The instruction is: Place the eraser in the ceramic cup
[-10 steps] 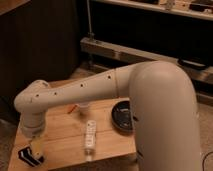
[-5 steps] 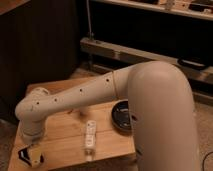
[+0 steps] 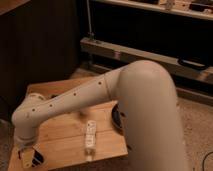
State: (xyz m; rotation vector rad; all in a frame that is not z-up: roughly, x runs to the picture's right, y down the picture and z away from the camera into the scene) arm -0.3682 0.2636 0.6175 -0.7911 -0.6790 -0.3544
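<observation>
Camera view: eraser (image 3: 38,158) just beside spread claw (image 3: 27,157) at table (image 3: 65,137) corner.

one high view down over the arm (image 3: 75,102), end effector (image 3: 27,156) lower left.

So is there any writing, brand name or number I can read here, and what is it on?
No text here can be read.
White remote-like bar on the table: marks on its face, too blurred to read.
Items on the top shelf: too small to read.
Gripper, at the table's front left corner by the eraser: no label visible.
</observation>
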